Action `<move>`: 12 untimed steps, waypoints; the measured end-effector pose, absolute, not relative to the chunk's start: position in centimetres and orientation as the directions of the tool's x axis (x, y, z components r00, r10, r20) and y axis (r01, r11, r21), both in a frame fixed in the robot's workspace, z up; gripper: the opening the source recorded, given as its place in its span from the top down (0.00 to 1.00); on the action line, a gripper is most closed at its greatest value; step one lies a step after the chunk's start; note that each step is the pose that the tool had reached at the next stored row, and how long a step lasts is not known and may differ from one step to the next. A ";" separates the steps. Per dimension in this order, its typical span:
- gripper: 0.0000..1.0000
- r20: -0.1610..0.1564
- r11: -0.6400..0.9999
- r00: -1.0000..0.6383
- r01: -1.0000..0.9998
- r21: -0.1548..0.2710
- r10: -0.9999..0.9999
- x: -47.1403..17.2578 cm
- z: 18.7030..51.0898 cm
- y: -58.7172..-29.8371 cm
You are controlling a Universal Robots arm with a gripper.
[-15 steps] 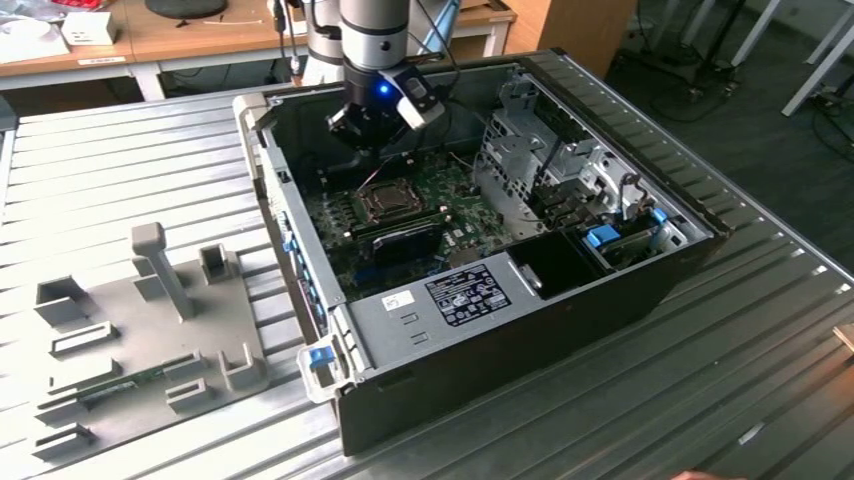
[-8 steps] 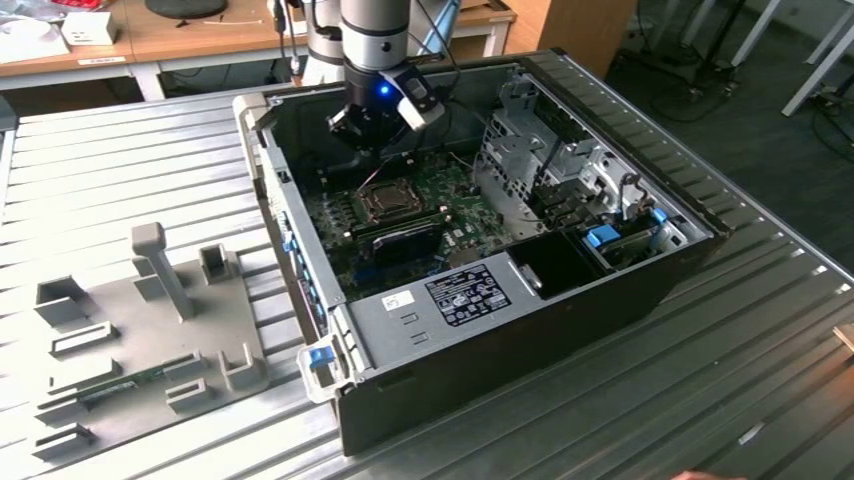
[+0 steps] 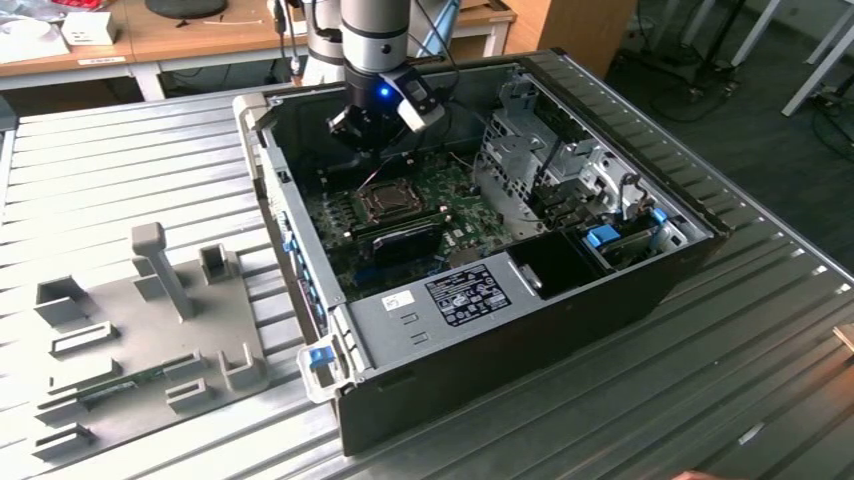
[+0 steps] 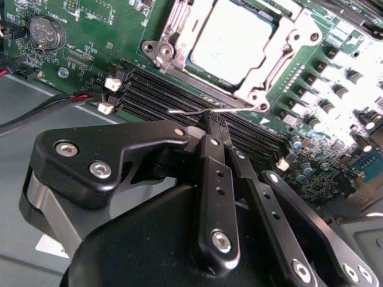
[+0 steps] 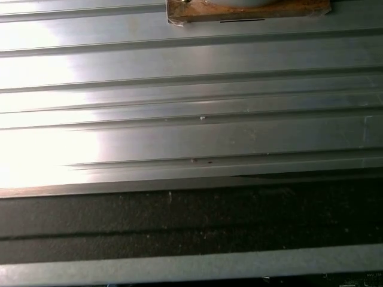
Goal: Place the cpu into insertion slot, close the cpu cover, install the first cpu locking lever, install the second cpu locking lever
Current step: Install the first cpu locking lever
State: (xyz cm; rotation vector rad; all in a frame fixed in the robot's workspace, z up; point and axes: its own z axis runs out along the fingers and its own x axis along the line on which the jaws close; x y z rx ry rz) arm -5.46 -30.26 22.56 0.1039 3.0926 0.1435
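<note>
Tool (image 4: 210, 119): fingers (image 4: 216, 179) are pressing together, tips meeting on the thin wire locking lever (image 4: 239, 108), though whether they actually pinch it cannot be told. The lever is still raised crosswise to the tool, slanting up from the cpu cover (image 4: 286, 54) corner near it. Just beyond, the cpu (image 4: 230, 39) is sitting in the insertion slot (image 3: 388, 201) under the closed cover, mid green board (image 4: 90, 42).

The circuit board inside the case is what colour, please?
The circuit board is green, clearest in the second wrist view.

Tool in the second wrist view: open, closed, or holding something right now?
Tool: closed, its tips at the wire locking lever; whether it actually grips the lever cannot be told.
</note>
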 end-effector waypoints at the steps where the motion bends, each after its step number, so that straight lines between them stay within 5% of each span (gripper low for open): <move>1: 0.89 -0.041 0.993 -0.997 0.065 0.094 0.069 -5.5 22.6 -30.3; 12: 0.89 -0.041 0.993 -0.997 0.065 0.094 0.069 -4.9 22.1 -30.3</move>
